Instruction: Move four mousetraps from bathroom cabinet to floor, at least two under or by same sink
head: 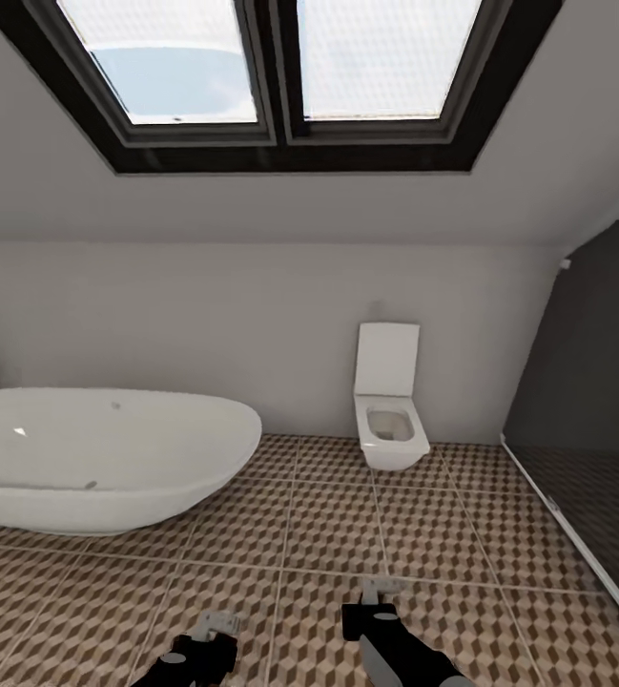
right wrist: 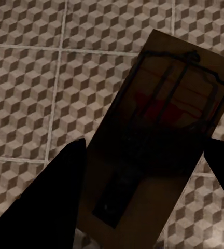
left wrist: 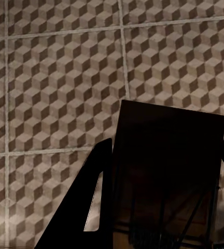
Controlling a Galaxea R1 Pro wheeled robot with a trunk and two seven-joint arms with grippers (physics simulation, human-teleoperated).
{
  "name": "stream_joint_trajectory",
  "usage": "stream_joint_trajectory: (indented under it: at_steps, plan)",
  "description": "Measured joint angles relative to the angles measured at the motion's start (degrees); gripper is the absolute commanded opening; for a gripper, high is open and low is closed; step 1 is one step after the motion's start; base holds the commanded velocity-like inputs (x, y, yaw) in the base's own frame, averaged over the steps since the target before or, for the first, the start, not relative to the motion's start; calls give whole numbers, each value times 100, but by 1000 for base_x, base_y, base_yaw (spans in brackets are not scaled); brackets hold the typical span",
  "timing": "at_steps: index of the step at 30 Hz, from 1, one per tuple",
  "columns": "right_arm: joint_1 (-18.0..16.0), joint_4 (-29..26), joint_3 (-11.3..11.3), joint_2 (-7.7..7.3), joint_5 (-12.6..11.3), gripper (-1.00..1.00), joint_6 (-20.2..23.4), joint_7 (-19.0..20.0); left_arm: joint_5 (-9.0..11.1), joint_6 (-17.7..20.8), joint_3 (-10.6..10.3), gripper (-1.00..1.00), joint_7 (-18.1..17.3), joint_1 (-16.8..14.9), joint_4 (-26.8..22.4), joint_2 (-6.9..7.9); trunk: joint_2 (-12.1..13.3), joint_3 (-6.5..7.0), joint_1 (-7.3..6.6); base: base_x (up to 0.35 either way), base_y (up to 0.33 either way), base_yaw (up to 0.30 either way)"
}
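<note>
Head view: facing white oval freestanding bathtub, white wall-hung toilet, dark glass shower enclosure and black-framed skylight; both arms low over the cube-patterned brown, beige and cream tiled bathroom floor. No orange-brown cabinet and no sink in sight here.

Progress, judged: two traps in transit, none seen lying on the tiles; other two unaccounted for. Placement near a sink not yet done.

Right wrist view: right gripper closed on a flat tan wooden mousetrap with dark wire bar and red spot, board clamped at its near end between the two dark fingers, held clear above the tiles, wire side toward camera.

Left wrist view: left gripper likewise clamped on a second flat rectangular board, shadowed dark, thin wires visible at its near end; taken as another mousetrap, also held above the floor.

Left to do, judged: find sink, set both down on tiles beside or under it, fetch remainder.
</note>
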Motion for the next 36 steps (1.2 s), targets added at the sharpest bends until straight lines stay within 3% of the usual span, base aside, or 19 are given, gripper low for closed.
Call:
stream_joint_trajectory:
  at_steps: [36]
  plan:
    - [1,160,3,44,5,-100,-42,5,-32,-200,-6,-100,-7,10,1,-7,0,164,0,0,7,266]
